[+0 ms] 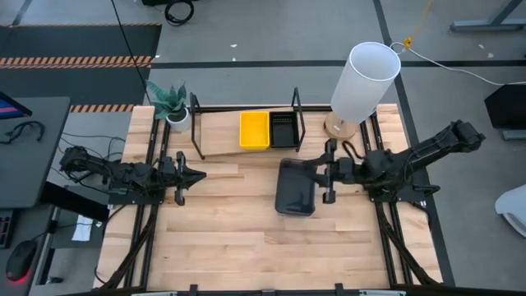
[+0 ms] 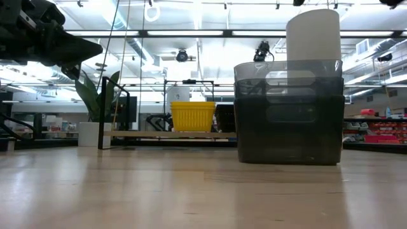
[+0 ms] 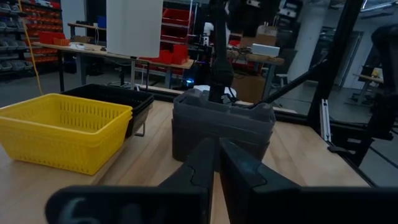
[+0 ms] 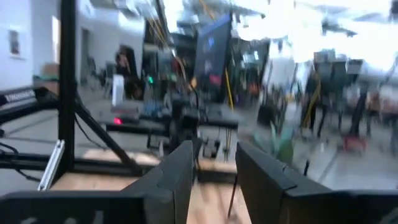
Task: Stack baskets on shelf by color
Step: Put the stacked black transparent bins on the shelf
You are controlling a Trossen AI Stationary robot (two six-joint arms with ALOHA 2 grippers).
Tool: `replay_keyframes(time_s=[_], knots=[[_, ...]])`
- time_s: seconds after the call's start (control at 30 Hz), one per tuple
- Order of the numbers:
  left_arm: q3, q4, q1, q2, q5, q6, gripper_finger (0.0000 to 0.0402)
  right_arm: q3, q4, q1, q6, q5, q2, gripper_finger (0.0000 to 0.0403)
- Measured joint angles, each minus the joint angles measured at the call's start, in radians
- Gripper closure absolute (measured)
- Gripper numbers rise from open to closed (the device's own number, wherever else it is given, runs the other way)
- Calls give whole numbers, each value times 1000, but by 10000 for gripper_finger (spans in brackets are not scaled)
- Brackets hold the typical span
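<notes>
1. Shelf (image 1: 222, 140): light wooden board at the far edge of the table (image 1: 246, 238), divided by upright black wire frames. It carries two items, side by side in the same bay.
2. Yellow basket (image 1: 254, 130): on the shelf board, perforated walls, upright.
3. Black basket (image 1: 283, 130): on the shelf board, touching or just beside the yellow basket, on the side nearer the lamp.
4. Dark grey baskets (image 1: 296, 187): translucent, nested as a stack, standing on the table in front of the shelf, near mid-table.
5. Right gripper (image 1: 329, 174): raised well above the grey stack; jaws spread. They do not touch the stack.
6. Left gripper (image 1: 197, 174): hangs above the table's left side, well apart from the baskets; jaws pressed together, holding nothing.
7. White cylinder lamp (image 1: 364, 80): beside the shelf's right end.
8. Potted plant (image 1: 173, 103): at the shelf's left end.
</notes>
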Motion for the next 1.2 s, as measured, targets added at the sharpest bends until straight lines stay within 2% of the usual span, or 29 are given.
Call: replay_keyframes(time_s=[0.1, 0.2, 0.33, 0.47, 0.53, 0.63, 0.8, 1.03, 1.2], knots=[[0, 6, 0, 0, 0, -9, 371, -73, 117, 0, -86, -43, -24, 275], [0, 14, 0, 0, 1, -140, 366, -117, 182, 0, -126, -42, -50, 275], [0, 64, 0, 0, 0, -338, 367, -146, 161, 5, -144, -52, -99, 276], [0, 108, -2, 0, 25, -518, 373, -192, 134, 10, -145, -159, -160, 277], [0, 119, -3, 4, 50, -569, 374, -236, 144, 7, -128, -157, -196, 280], [0, 159, -3, 24, 90, -602, 374, -309, 175, -10, -81, -116, -256, 284], [21, 208, -3, 113, 102, -593, 384, -399, 246, -25, -1, -121, -348, 290], [174, 219, -3, 335, 113, -477, 391, -446, 251, -26, -9, -108, -444, 292], [293, 223, -3, 527, 112, -415, 383, -493, 247, -26, -21, -180, -485, 292]])
